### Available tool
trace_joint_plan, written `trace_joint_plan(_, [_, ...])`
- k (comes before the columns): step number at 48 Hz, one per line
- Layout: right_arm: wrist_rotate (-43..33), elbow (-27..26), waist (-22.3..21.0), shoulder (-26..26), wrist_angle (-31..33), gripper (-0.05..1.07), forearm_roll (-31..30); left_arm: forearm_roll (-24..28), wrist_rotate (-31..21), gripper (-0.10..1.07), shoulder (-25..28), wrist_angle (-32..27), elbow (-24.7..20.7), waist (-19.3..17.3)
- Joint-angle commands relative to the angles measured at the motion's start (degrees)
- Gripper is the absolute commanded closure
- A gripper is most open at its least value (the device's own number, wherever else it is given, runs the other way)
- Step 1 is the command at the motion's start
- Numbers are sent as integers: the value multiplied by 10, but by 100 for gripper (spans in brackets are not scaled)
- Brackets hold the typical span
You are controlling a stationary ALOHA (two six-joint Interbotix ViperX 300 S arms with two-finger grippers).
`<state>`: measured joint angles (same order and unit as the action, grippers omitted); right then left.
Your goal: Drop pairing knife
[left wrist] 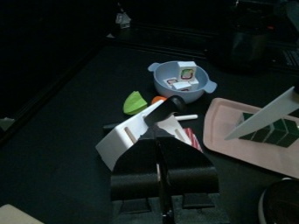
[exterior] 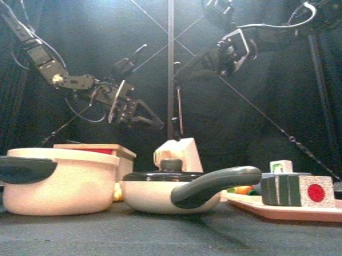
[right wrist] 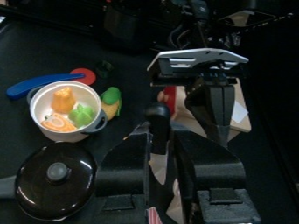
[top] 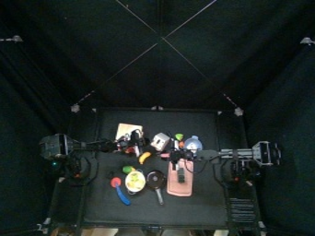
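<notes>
The paring knife shows in the left wrist view as a silver blade (left wrist: 267, 115), held tilted in the air with its tip down over the pink cutting board (left wrist: 225, 118). Its handle is out of that view. My right gripper (top: 187, 166) is over the board (top: 181, 184) and high in the front view (exterior: 238, 48); it is shut on the knife. My left gripper (left wrist: 165, 162) is shut and empty. It hangs at the left (exterior: 134, 105), above a white carton (left wrist: 128, 140).
A cream pot (exterior: 54, 180) and a lidded pan (exterior: 181, 185) stand at the front. The white pot of toy vegetables (right wrist: 65, 105), a blue pizza cutter with a red wheel and a black lid (right wrist: 52, 179) lie left of the board. A blue bowl (left wrist: 181, 79) sits at the back.
</notes>
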<state>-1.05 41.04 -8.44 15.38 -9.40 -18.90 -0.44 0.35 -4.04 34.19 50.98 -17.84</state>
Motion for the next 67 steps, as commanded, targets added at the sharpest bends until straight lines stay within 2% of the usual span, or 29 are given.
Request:
trace_joint_plan(1, [-2,2,-8,38,-5,62,11,1,-1,86,-25,3,4,4])
trace_joint_plan(12, [-2,33,-42,90,-5,61,72,2,0,86,-67,3,37,17])
trace_joint_plan(24, [-2,56,-101,98,4,61,168,2,1,86,-85,3,62,18])
trace_joint_plan(36, [-3,59,-146,38,40,61,240,1,0,86,-89,3,65,19])
trace_joint_plan(43, [-2,46,-156,-6,99,61,242,2,0,86,-89,5,66,33])
trace_joint_plan(54, [-3,23,-158,-47,163,61,239,1,0,86,-90,7,63,43])
trace_joint_plan(67, [-2,13,-175,-83,175,59,238,2,0,86,-89,7,65,44])
